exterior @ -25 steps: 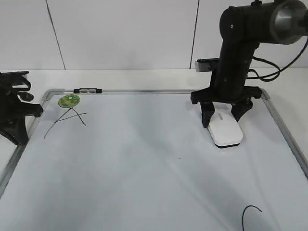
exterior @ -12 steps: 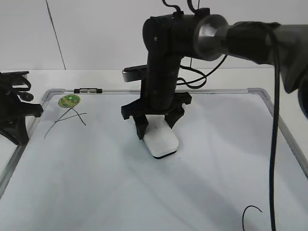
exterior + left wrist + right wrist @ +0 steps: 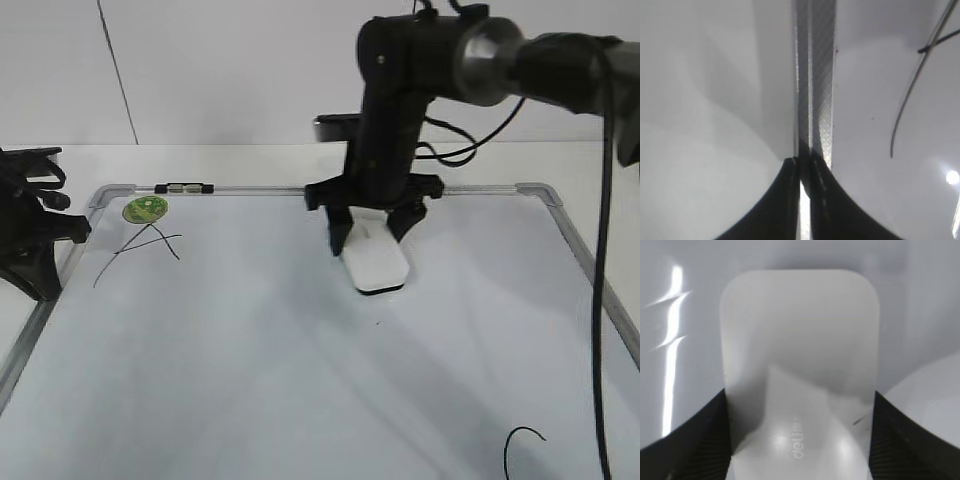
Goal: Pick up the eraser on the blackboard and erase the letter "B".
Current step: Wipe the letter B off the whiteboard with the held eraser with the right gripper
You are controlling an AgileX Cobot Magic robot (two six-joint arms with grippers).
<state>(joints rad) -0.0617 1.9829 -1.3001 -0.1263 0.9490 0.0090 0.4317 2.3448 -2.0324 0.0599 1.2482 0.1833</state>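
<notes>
The white eraser (image 3: 376,266) lies flat on the whiteboard (image 3: 250,350), in its upper middle. My right gripper (image 3: 372,238) is shut on the eraser, one finger on each long side, pointing straight down. In the right wrist view the eraser (image 3: 799,350) fills the frame between the black fingers of my right gripper (image 3: 799,440). No letter "B" shows on the board in any view. My left gripper (image 3: 38,262) is shut and empty at the board's left edge. In the left wrist view my left gripper (image 3: 802,167) sits over the grey frame (image 3: 815,75).
A black "A" (image 3: 140,250) sits below a round green sticker (image 3: 144,209) at the board's upper left. One of its strokes shows in the left wrist view (image 3: 910,90). Part of a "C" (image 3: 520,445) shows at the lower right. A white table surrounds the board.
My right gripper slid the eraser across the board from the right side to the middle, then back right and farther up. My left arm has not moved.
</notes>
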